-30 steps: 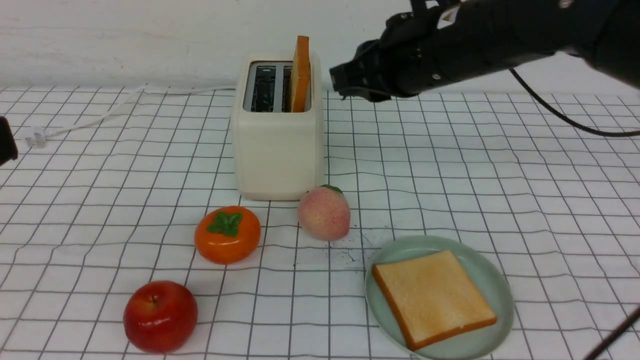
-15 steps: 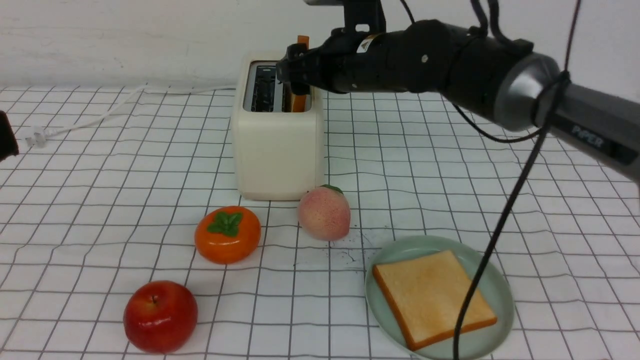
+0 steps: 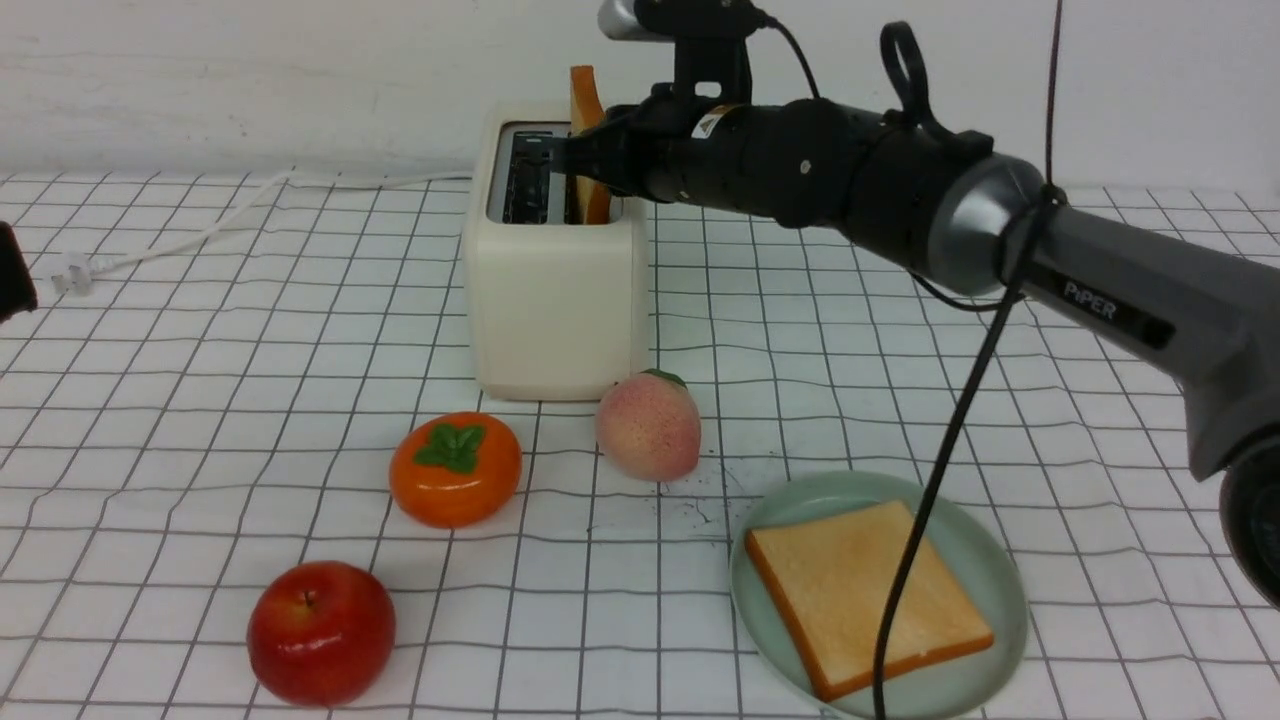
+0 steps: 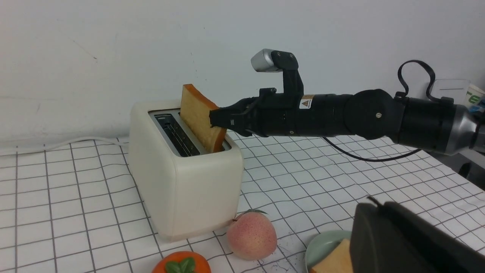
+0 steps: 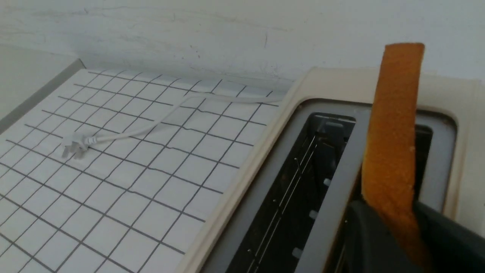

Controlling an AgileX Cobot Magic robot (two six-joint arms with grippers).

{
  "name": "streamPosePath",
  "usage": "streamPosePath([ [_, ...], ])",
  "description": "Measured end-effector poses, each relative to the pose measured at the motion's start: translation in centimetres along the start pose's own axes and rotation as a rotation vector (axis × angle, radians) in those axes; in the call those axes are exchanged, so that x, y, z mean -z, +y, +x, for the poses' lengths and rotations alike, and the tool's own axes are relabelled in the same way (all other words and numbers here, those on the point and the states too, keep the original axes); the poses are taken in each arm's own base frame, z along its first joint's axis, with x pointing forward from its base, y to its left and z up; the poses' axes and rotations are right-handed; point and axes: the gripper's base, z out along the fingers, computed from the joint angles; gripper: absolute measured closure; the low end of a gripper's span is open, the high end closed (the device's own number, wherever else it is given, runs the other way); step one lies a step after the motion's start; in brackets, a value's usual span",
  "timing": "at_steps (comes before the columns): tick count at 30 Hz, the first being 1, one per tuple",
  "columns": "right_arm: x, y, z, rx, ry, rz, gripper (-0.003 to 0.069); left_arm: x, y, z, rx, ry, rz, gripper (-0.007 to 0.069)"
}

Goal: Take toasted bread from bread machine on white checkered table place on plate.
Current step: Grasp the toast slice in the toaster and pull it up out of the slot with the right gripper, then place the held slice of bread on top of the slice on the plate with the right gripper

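Your right gripper (image 3: 580, 160) has come in from the upper right and now pinches the standing toast (image 3: 583, 95), which leans a little. I think it is ready to lift out. The toaster (image 3: 555, 300), upper middle on the desk (image 3: 1100, 480), has its other slot empty. The plate (image 3: 995, 575), lower right, holds the flat toast (image 3: 850, 590). Your left gripper (image 4: 375, 227) is closed on nothing.

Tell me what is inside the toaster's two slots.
The right slot holds a slice of toast, gripped by the right claw; its lower part is hidden inside. The left slot shows only bare wires.
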Motion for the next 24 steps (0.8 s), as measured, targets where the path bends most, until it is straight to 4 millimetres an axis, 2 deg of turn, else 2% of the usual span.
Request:
streamPosePath([
  [4, 0.4, 0.2, -0.7, 0.001, -0.024, -0.002, 0.0565, 0.0, 0.0, 0.0, 0.000, 0.000, 0.000, 0.0638],
  [6, 1.6, 0.8, -2.3, 0.003, -0.058, -0.014, 0.0565, 0.0, 0.0, 0.0, 0.000, -0.001, 0.000, 0.0638],
  [8, 3.9, 1.9, -4.8, 0.006, -0.083, -0.040, 0.0565, 0.0, 0.0, 0.0, 0.000, -0.001, 0.000, 0.0638],
  [9, 4.1, 1.9, -5.0, 0.006, -0.084, -0.042, 0.0565, 0.0, 0.0, 0.0, 0.000, -0.001, 0.000, 0.0638],
  [10, 6.9, 3.1, -7.4, 0.014, -0.086, -0.073, 0.0565, 0.0, 0.0, 0.0, 0.000, -0.001, 0.000, 0.0638],
  [11, 8.3, 3.6, -8.2, 0.023, -0.058, -0.091, 0.0565, 0.0, 0.0, 0.0, 0.000, -0.001, 0.000, 0.0638],
  [12, 8.7, 3.8, -8.6, 0.025, -0.067, -0.094, 0.0565, 0.0, 0.0, 0.0, 0.000, -0.001, 0.000, 0.0638],
  [13, 11.7, 4.8, -10.1, 0.065, -0.017, -0.124, 0.0565, 0.0, 0.0, 0.0, 0.000, 0.000, 0.000, 0.0638],
  [14, 13.6, 5.4, -10.7, 0.100, 0.023, -0.140, 0.0565, 0.0, 0.0, 0.0, 0.000, 0.002, -0.001, 0.0638],
  [18, 20.4, 6.7, -11.7, 0.238, 0.231, -0.160, 0.0565, 0.0, 0.2, 0.4, -0.001, 0.033, -0.020, 0.0638],
  [24, 28.0, 6.0, -10.4, 0.294, 0.442, -0.050, 0.0565, 0.0, 0.3, 0.6, -0.004, 0.054, -0.033, 0.0638],
])
